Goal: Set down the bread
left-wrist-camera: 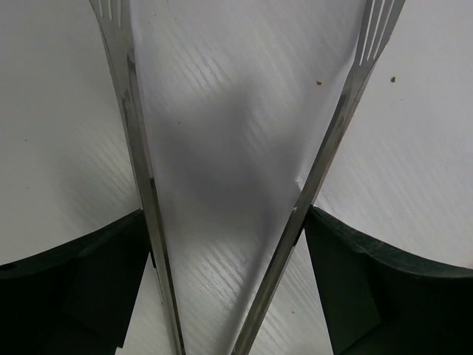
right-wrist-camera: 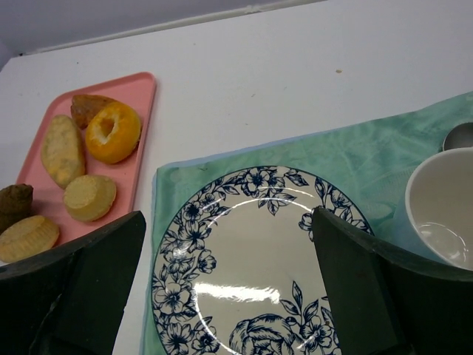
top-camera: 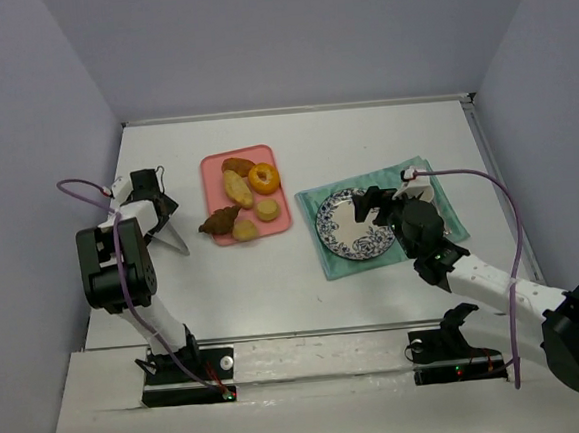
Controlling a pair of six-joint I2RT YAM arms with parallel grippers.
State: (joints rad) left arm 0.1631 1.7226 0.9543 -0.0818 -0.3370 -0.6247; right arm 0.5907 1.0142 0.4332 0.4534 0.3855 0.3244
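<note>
- The left hand (top-camera: pixel 152 209) sits at the left of the desk (top-camera: pixel 276 298), well apart from the food. It grips a pair of metal tongs (left-wrist-camera: pixel 332 140), whose arms are spread with only bare desk between them.
- The bread is on the pink tray (right-wrist-camera: pixel 137 96). It holds a long roll (top-camera: pixel 237 187), an orange ring-shaped pastry (top-camera: pixel 263 178), a round pale bun (top-camera: pixel 267 209) and a few other pieces. A dark brown piece (top-camera: pixel 221 221) overhangs the tray's left edge.
- The blue floral plate (right-wrist-camera: pixel 177 244) lies on a green cloth (right-wrist-camera: pixel 384 148) with nothing on it.
- The right hand (top-camera: pixel 377 202) hovers over the plate, released and empty, with a white cup (right-wrist-camera: pixel 443 200) just beside it.
- I judge the pick-up has not begun. The next move calls for the tongs to swing right to the tray, straddle one piece and squeeze. The right hand may need to give way over the plate.
</note>
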